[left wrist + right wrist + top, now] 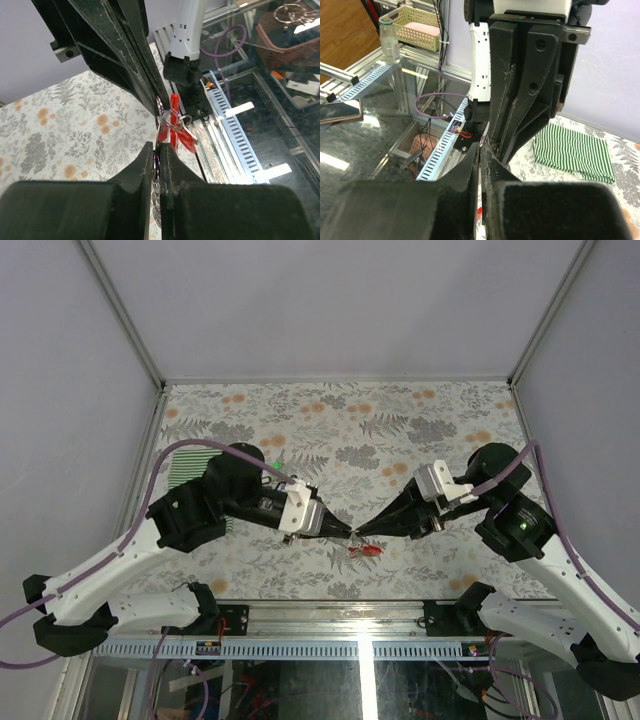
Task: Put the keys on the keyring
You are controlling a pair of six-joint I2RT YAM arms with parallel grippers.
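Top external view has the two arms meeting nose to nose at about six o'clock on the table (400,410), close to its near edge. The left tool (345,533) and the right tool (362,534) are almost touching at their tips. A red-tagged key (366,551) dangles just under them, at five o'clock from the meeting point. The striped cloth (185,465) lies well apart at nine o'clock. I can see no other keys.

From the left wrist, the keyring (173,120) sits between the two sets of tips, with the red tag hanging from it. The left tool's jaws are pressed together, with a sliver of silvery metal pinched between them that looks like the ring's lower edge. The right tool's jaws are together too, touching the ring at eleven o'clock. I cannot tell whether they actually grip it or only rest against it.

The worry, to my eye, is the thin pinch on thin wire. If either arm pulls or twists while the other holds firm, the ring could snap out of one grip and swing. If both let slip, the bunch would fall right by the table's near edge, possibly into the gap beyond. The tips are also close enough to knock together.
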